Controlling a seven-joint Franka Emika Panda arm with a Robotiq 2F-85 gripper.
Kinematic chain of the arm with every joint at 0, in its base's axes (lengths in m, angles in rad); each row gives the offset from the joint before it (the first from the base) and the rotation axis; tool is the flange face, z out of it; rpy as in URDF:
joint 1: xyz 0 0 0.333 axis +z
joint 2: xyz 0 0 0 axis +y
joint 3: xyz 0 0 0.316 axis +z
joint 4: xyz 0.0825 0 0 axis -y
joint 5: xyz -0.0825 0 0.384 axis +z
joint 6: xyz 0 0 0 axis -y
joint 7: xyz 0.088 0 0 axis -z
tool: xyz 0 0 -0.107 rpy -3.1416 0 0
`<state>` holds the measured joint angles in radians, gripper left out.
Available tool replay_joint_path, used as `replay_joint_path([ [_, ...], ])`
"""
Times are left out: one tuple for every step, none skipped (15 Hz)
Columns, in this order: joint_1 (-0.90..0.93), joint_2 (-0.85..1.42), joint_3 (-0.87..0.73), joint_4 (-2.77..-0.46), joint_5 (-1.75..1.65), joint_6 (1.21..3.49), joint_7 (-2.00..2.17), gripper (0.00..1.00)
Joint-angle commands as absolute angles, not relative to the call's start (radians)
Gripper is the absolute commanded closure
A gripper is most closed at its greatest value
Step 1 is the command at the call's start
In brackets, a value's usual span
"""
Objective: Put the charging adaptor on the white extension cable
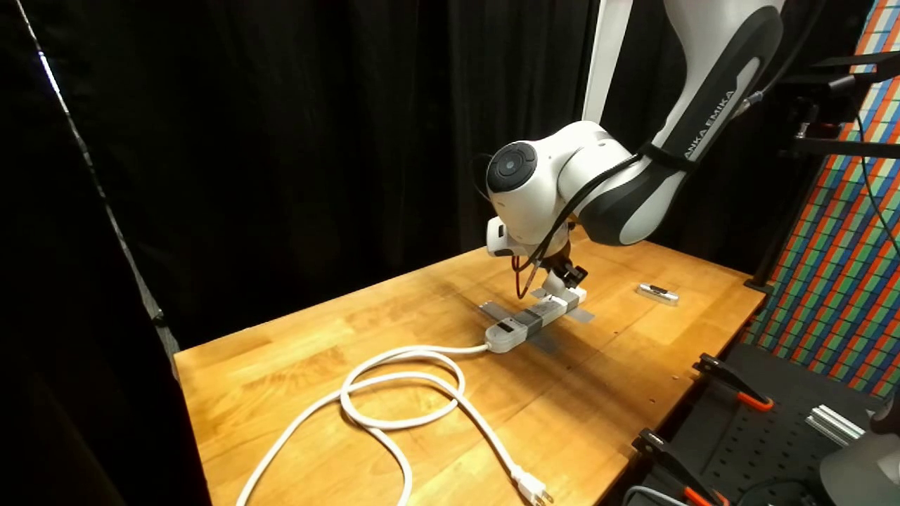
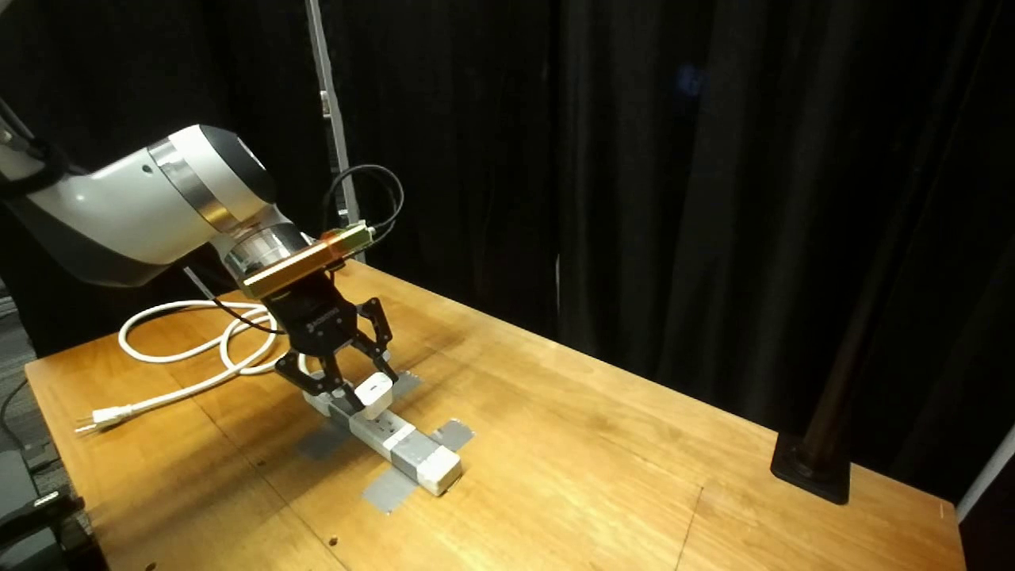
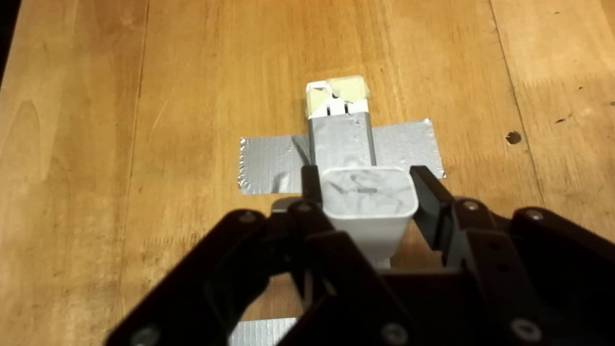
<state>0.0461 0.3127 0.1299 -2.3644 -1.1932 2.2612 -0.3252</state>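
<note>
Wrist view: your jaws are closed on the charging adaptor [image 3: 369, 192], one on each side of the white block, its pale end with a short slot facing the camera. Both exterior views put the adaptor right over the socket strip [image 2: 383, 432], between the two grey-taped bands on it. You can't tell from these angles whether block and strip touch, nor whether the block stands quite straight.

Strip lies flat on the wooden bench [image 1: 605, 407]. Grey tape [image 3: 269, 166] crosses it and spreads onto the wood on both sides. At one end the wrist camera gives you two slots and a yellowish patch [image 3: 353, 89] on the tip. Opposite end is rounded, dark rectangle on top; the white extension cable [image 1: 394, 425] joins there, lies in a loose loop on the bench and ends in a pronged plug [image 1: 531, 485]. In an exterior view part of the cord drops out of frame at the bottom.

Rest, quickly: you have a small pale bar [image 1: 657, 294] with a dark patch, on the bench, well apart from the strip. Two black clamps [image 1: 735, 383] with orange parts at the bench edge. Black flat base [image 2: 795, 472] with a post, near a bench corner. Black curtains [image 1: 295, 154] behind. Your arm [image 2: 139, 210] is bent over the bench, jaws low above the strip.
</note>
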Motion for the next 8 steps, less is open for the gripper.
replay_joint_path([
  [0.057,0.301,0.125,-2.365,-1.186,2.255,-0.317,0.77],
  [0.057,0.301,0.125,-2.365,-1.184,2.256,-0.317,0.77],
  [0.056,0.301,0.126,-2.365,-1.18,2.258,-0.318,0.77],
  [0.054,0.302,0.127,-2.366,-1.173,2.261,-0.321,0.77],
  [0.054,0.302,0.127,-2.366,-1.168,2.263,-0.322,0.77],
  [0.052,0.302,0.128,-2.366,-1.161,2.265,-0.325,0.77],
  [0.052,0.302,0.128,-2.366,-1.155,2.266,-0.327,0.77],
  [0.052,0.302,0.128,-2.366,-1.148,2.266,-0.327,0.77],
])
